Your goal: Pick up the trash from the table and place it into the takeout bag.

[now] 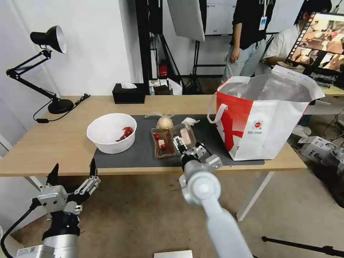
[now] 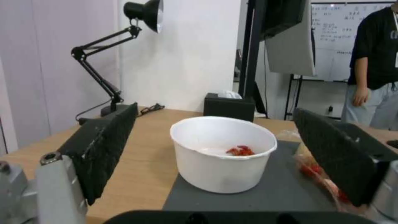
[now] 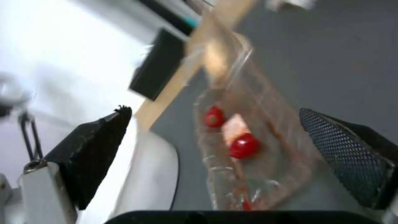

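Right gripper (image 3: 215, 146) open over the food box (image 1: 163, 142) — arm outstretched.

A studio-like lab: a softbox (image 1: 186, 18) on a black light stand (image 1: 196, 61) at twelve o'clock, a whiteboard (image 2: 352, 34) behind, a monitor (image 1: 320, 43) at two o'clock, bare concrete floor (image 1: 143, 208).

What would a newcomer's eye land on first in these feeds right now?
Probably the takeout bag, tall, red and white, standing open on the table's right end. Next, the right gripper, open over the clear food box mid-mat, and the white bowl with red scraps on the mat's left. The left gripper is open above table height, in front of the table's near edge.
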